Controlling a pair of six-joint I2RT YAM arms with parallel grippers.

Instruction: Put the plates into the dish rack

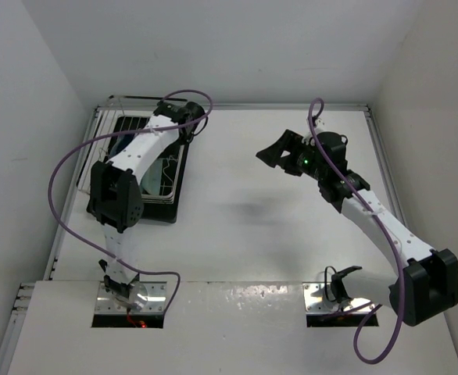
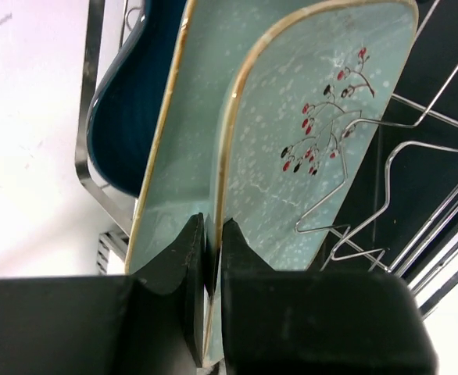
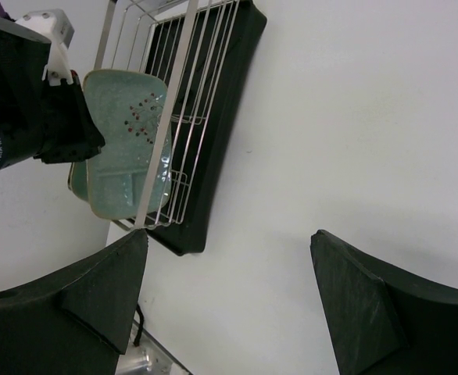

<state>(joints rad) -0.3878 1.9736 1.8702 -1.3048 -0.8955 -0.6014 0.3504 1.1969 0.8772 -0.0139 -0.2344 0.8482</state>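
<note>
In the left wrist view my left gripper [image 2: 211, 228] is shut on the rim of a pale mint-green plate with red and black berry marks [image 2: 291, 180]. The plate stands on edge among the wire prongs of the dish rack [image 2: 401, 148]. A second mint-green plate [image 2: 186, 109] stands just behind it, and the dark blue plate [image 2: 119, 117] behind that. In the top view my left gripper [image 1: 184, 134] is over the rack [image 1: 101, 144]. My right gripper [image 1: 280, 152] is open and empty over the table's middle. The right wrist view [image 3: 229, 234] shows the held plate [image 3: 123, 133].
The rack stands on a black drip tray [image 1: 157, 209] at the table's far left, close to the left wall. The tray also shows in the right wrist view [image 3: 229, 117]. Purple cables loop from both arms. White walls close in the table.
</note>
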